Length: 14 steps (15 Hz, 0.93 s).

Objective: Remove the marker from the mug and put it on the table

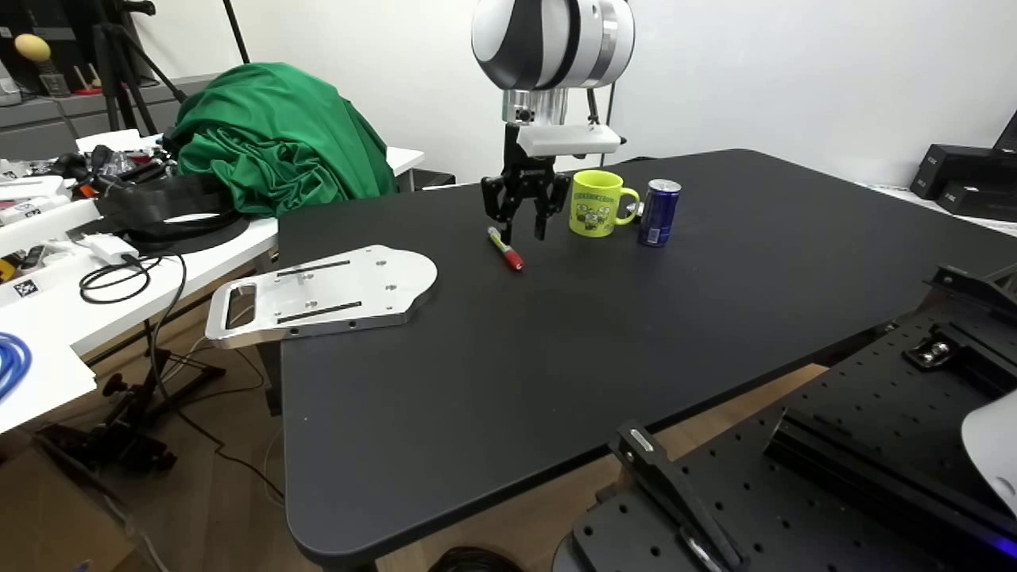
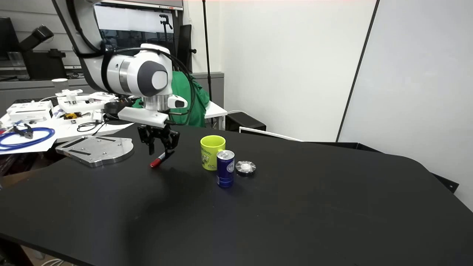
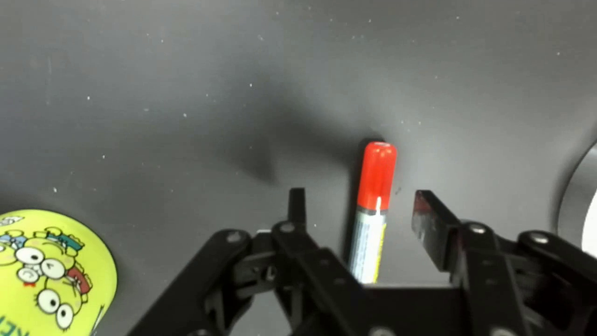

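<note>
The marker [image 1: 513, 259] lies flat on the black table [image 1: 493, 397], with a red cap and a pale label; it shows in both exterior views [image 2: 158, 161]. In the wrist view the marker [image 3: 374, 191] lies between the finger lines, its lower end hidden by the gripper. My gripper [image 3: 359, 198] is open and empty just above the marker, one finger on each side, not touching it as far as I see; both exterior views show it [image 1: 523, 235] [image 2: 159, 152]. The yellow-green mug [image 1: 594, 205] stands upright beside the gripper; it also shows in the wrist view [image 3: 56, 280].
A blue can [image 2: 225, 169] stands close by the mug's handle. A small round silver-and-black object [image 2: 245, 167] lies beside the can. A silver metal plate [image 1: 342, 290] overhangs the table's edge. A cluttered white table [image 1: 56, 334] with a green cloth [image 1: 270, 135] stands alongside.
</note>
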### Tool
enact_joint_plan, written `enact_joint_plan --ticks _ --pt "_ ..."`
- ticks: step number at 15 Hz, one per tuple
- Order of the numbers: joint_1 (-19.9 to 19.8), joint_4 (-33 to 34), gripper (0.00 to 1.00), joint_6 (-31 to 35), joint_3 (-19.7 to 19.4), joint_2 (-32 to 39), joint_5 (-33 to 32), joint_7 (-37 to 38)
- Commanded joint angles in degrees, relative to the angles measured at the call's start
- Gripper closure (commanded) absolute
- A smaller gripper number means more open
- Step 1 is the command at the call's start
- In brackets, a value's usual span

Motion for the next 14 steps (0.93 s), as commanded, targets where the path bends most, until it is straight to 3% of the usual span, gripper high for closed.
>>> enact_joint_plan --ticks 1,2,4,6,7,9,14 --pt "1.4 0.5 0.07 -5.4 -1.5 -4.8 -2.4 4.5" --pt "1.0 0.8 0.01 -7.4 -1.2 -6.0 -2.5 4.5" --pt "-0.3 1.5 0.00 -12.5 -0.1 -8.9 -1.5 3.7" --pt "-3.6 2.6 0.00 -21.8 3.3 -11.8 2.5 -1.3" --pt "-1.3 2.3 0.00 -15.5 1.2 -8.7 -0.3 1.3" --pt "-2.6 2.8 0.00 -20.4 2.5 -11.2 1.5 -0.4" --pt "-3.0 2.7 0.00 -21.2 2.9 -11.5 1.7 -0.7"
